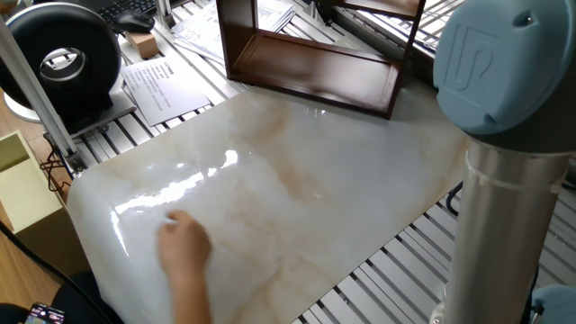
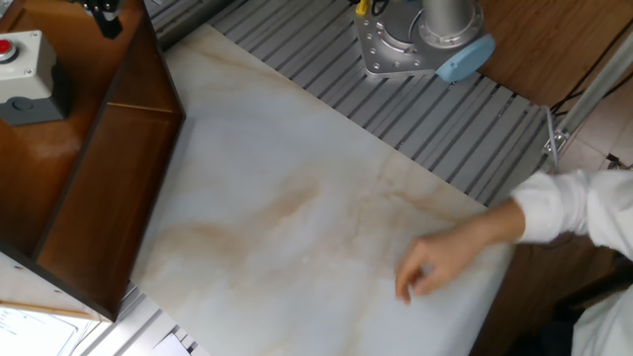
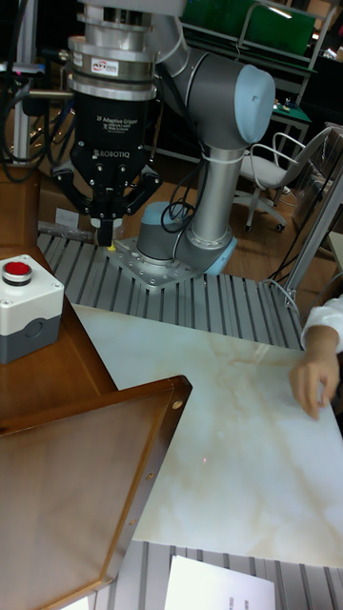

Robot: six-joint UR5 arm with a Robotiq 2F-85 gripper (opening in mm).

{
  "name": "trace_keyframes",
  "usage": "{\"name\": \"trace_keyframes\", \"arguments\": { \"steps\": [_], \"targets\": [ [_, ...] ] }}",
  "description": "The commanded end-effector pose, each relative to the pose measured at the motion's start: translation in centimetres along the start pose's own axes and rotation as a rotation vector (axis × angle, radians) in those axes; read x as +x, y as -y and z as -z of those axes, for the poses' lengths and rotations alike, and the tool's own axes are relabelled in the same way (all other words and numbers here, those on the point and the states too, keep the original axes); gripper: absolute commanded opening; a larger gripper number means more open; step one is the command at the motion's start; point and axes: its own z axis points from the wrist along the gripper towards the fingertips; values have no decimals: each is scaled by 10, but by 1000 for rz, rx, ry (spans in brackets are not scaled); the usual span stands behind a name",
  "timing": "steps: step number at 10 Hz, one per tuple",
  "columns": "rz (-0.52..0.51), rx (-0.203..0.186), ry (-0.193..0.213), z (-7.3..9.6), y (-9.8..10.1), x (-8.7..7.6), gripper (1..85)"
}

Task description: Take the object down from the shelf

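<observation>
The arm (image 3: 205, 124) is standing upright, its gripper (image 3: 105, 229) hanging above the shelf (image 3: 86, 457), pointing down. The fingers (image 3: 104, 232) are sitting close together, gripping nothing visible. The object is not showing in any view. A person's hand (image 2: 435, 267) is resting fingertips-down on the marble slab (image 2: 297, 198) near its edge.

"ROBOTIQ" reads on the black end effector (image 3: 103, 221) body.

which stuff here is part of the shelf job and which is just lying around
Job: shelf, claw; the object to take down is not visible.
Lying about: person's hand, red-button box, papers, pale yellow box.
</observation>
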Motion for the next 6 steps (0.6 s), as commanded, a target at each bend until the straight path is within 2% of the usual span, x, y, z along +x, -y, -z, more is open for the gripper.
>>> {"name": "trace_keyframes", "arguments": {
  "steps": [1,5,6],
  "targets": [
    [2,-17,3,1,-5,0,13],
    [-11,-28,33,1,-8,-8,13],
    [-27,-9,29,1,-3,-7,17]
  ]
}}
